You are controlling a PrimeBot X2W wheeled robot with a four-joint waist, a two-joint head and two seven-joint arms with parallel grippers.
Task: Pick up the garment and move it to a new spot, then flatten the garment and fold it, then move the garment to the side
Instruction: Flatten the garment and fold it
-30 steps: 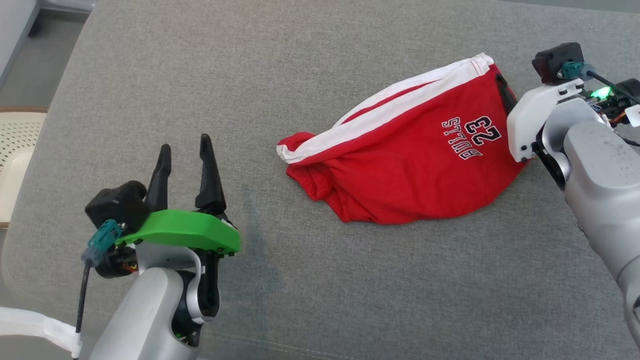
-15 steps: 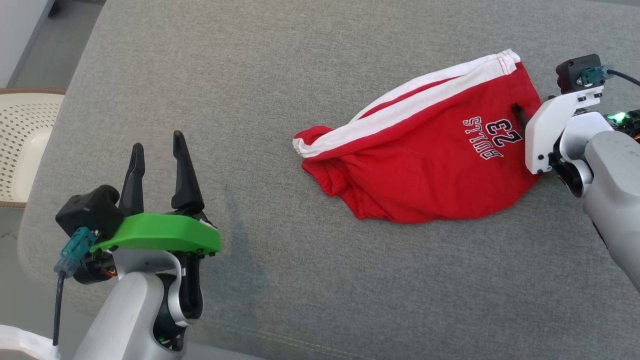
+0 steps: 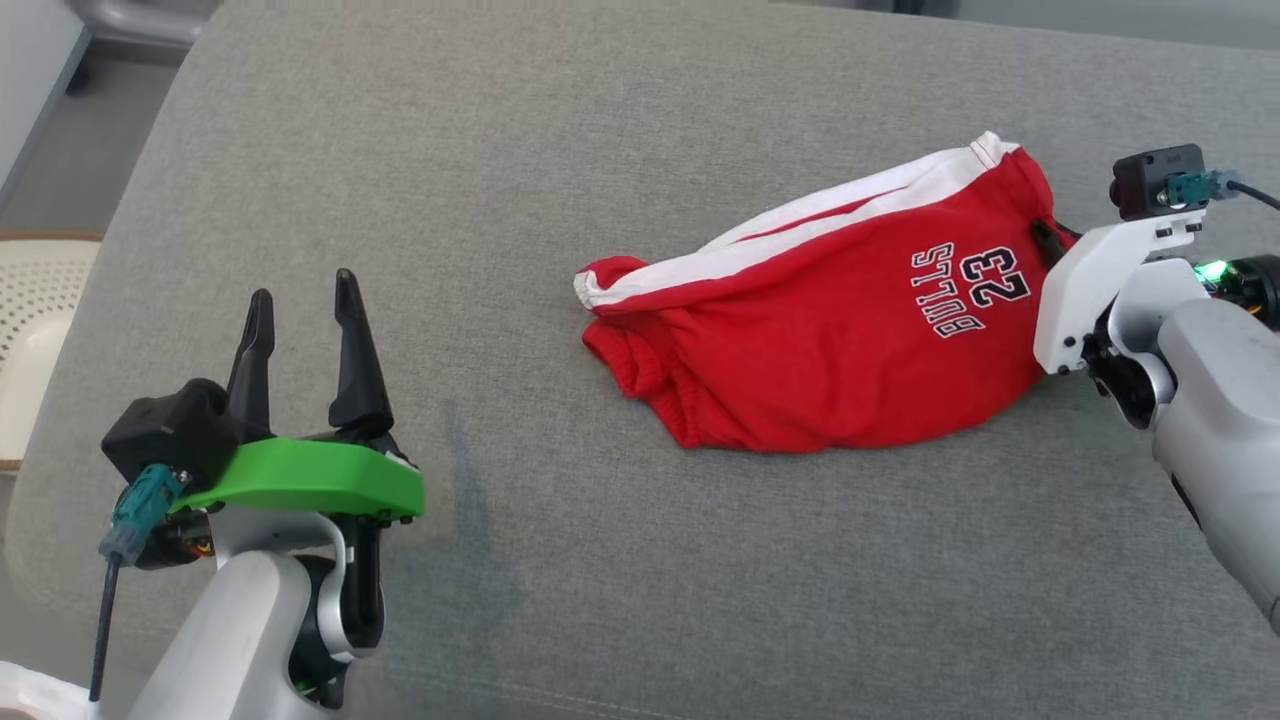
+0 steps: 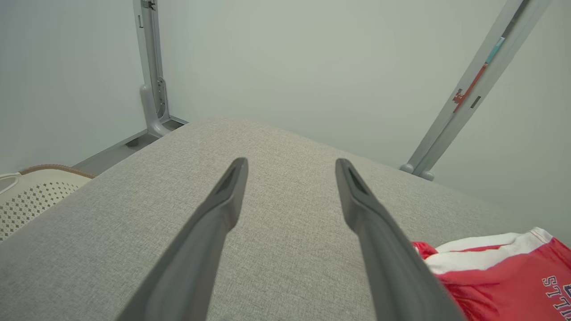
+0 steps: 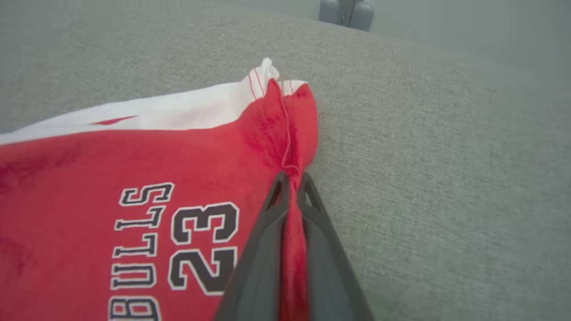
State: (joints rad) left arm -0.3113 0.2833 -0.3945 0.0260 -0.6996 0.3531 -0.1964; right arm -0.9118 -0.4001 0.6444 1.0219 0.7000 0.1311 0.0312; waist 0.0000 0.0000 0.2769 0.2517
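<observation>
Red garment [image 3: 830, 350] | your right end effector [image 5: 293, 177] pinching its hem | your left end effector [image 3: 303, 287] spread wide, well apart

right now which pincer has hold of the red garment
The right pincer: it is pinched shut on a fold at the edge of the red garment. The left pincer stands open over bare grey cushion.

Right gripper [image 3: 1046, 238]: fingers mostly behind its white mount [image 3: 1085, 290] in head view. Garment [image 5: 134, 151] runs off the left and bottom edges of right wrist view, lettering [image 5: 178, 240] cut short. Basket [image 3: 35, 300] clipped at head view's left edge.
</observation>
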